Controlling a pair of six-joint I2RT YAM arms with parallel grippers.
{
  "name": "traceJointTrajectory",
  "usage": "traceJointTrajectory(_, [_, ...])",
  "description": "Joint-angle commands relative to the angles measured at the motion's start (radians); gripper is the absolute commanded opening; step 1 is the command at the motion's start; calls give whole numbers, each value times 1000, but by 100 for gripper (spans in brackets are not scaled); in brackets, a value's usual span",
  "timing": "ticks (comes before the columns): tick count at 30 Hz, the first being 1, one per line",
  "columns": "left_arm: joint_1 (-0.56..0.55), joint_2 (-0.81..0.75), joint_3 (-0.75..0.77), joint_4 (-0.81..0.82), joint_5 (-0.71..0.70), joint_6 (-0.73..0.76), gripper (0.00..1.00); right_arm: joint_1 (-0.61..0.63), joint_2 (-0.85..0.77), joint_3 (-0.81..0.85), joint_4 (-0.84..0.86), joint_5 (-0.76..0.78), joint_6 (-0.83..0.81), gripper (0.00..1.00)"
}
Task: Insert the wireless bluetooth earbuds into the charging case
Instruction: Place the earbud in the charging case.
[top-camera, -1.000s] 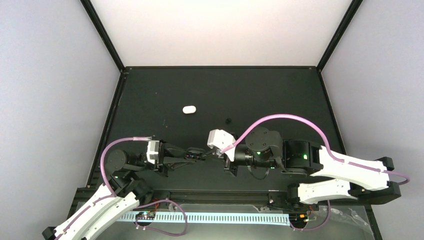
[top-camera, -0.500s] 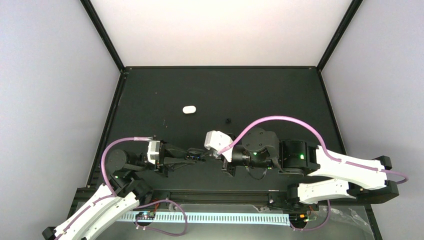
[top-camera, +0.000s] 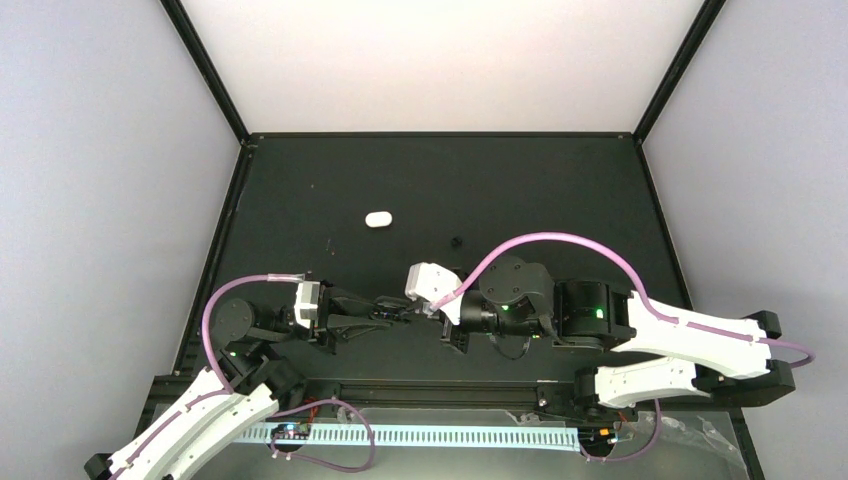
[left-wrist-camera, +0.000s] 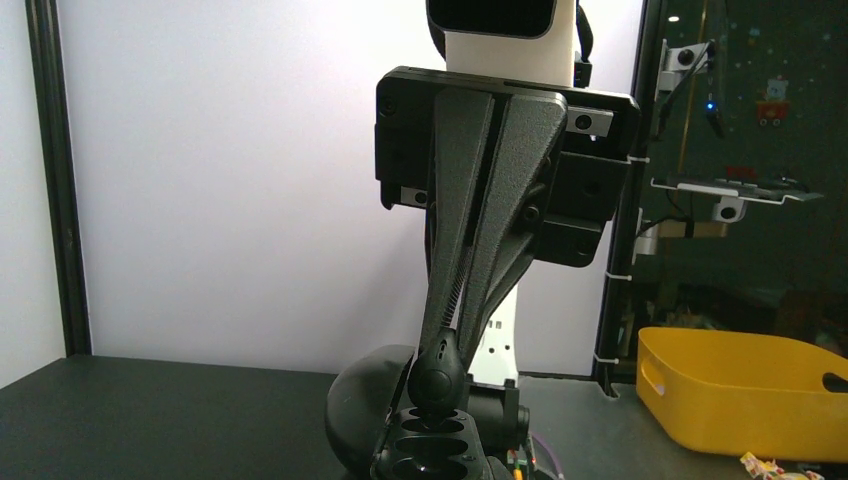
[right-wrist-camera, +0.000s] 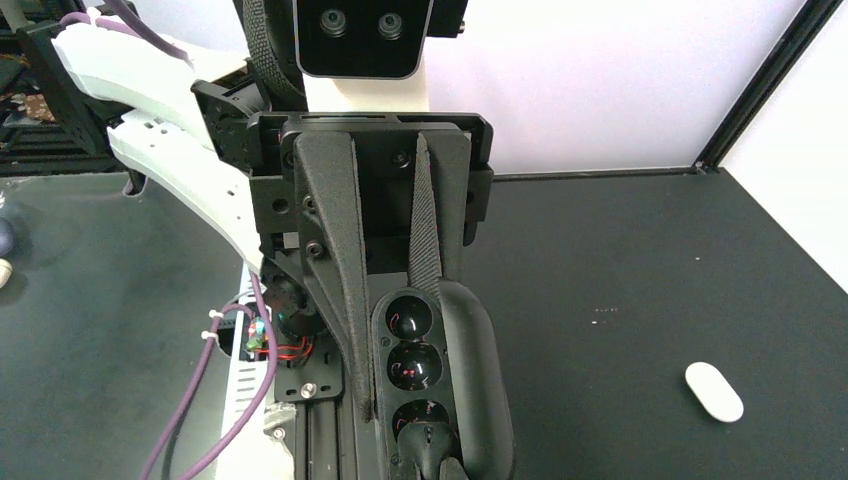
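Surface (top-camera: 540, 190): matte black, walled by pale panels, with two arms reaching in from the near edge and meeting tip to tip near the middle.
Left jaws: together, pinching a black earbud (left-wrist-camera: 437, 372) at their very tips.
Black earbud: a small rounded bud held right over the end well of the charging case (right-wrist-camera: 411, 340). Whether it touches the well cannot be told.
Right jaws: clamped on the charging case, one finger on each long side of its lower half.
Charging case: black, oval, held off the surface with its lid (right-wrist-camera: 478, 380) swung open to one side. Three round wells in a row face up, with faint red glints inside.
White case (top-camera: 378, 219): pill-shaped, closed, lying flat on the surface well beyond both arms.
Small dark object (top-camera: 456, 241): sits on the surface to the right of the white case, too small to identify.
Yellow bin (left-wrist-camera: 740, 390): seen in the left wrist view, off to one side.
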Motion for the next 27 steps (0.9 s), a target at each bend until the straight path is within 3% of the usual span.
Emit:
traceJointTrajectory(1, [-3, -2, 10, 34, 24, -13, 2, 10, 5, 17, 13, -3, -18, 1])
traceJointTrajectory(27, [-3, -2, 10, 57, 40, -32, 1, 10, 29, 23, -20, -13, -34, 5])
